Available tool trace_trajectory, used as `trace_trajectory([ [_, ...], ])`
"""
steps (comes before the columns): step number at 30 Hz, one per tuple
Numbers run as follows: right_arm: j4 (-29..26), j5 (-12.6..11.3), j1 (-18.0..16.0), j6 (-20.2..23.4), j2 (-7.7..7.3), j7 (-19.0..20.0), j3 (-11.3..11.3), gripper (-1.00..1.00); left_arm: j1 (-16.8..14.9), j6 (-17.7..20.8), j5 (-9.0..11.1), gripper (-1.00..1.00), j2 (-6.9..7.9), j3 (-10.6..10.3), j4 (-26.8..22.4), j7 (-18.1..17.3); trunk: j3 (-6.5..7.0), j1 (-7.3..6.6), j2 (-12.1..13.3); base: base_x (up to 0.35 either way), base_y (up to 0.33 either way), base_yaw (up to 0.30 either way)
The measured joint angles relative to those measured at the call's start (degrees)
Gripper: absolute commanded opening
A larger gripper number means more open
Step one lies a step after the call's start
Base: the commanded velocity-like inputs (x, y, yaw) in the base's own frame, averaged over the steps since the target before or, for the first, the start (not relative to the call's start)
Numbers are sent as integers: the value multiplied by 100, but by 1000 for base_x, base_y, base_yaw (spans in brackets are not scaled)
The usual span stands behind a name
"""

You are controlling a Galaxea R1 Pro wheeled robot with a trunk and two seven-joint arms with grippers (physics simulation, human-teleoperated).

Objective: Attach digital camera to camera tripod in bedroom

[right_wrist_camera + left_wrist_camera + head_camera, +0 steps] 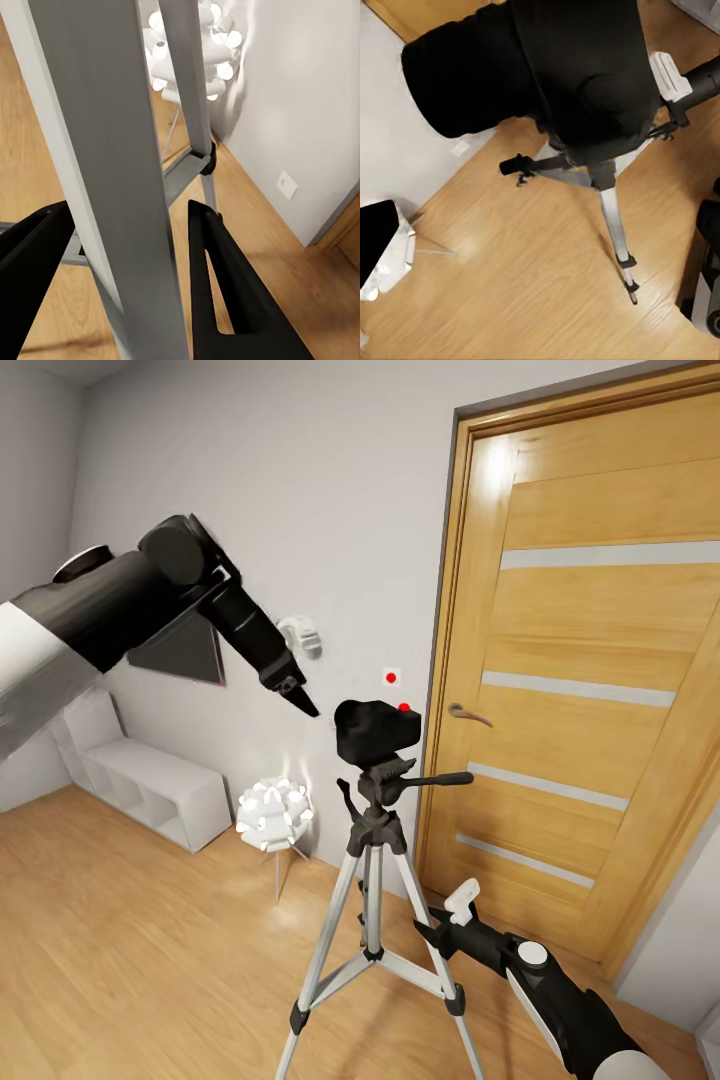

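Nearest the head camera, the right gripper (432, 932) sits low beside a leg of the camera tripod (372, 880). Its wrist view shows the jaws spread wide with a silver leg (112, 172) passing between the two black fingers (225, 300), which do not visibly press on it.

Digital camera (376, 732): resting on the tripod's black head, pan handle (440, 779) projecting toward the wooden door (590, 690). Whether it is locked to the mount cannot be told.

Left gripper (298, 700): raised, just beside the camera and apart from it. The state of its jaws cannot be told from these views. Its wrist view looks down over the camera body (547, 67) and the tripod legs on the wood floor (510, 285).

Assessment: the step in hand appears to be seating or confirming the attachment.

- Steady the leg with the right jaws before any push at the top; a tall, slim stand will tip easily.
- Press straight down over the head, not sideways.
- Keep clear of the pan handle.
- The ball lamp (273, 814) stands near the tripod on the side away from the door.
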Motion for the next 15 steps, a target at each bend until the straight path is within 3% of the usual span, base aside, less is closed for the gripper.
trace_trajectory([
  [6,-11,2,0,12,0,1,0,-100,216,168,-13,100,845,265,-876,246,-1,0,1,0,0,0],
  [8,-11,0,0,12,0,1,-1,-100,374,185,-12,100,990,316,-995,287,-1,0,1,0,0,0],
  [9,-13,0,0,14,0,1,1,100,464,188,-13,100,1044,348,-1037,301,-1,0,2,0,0,0],
  [10,261,105,5,13,0,13,20,100,560,191,-15,100,1096,386,-1071,314,-2,1,5,0,0,0],
  [15,282,106,4,13,1,14,25,100,1008,190,-27,100,1299,618,-1169,358,-2,1,5,0,0,0],
])
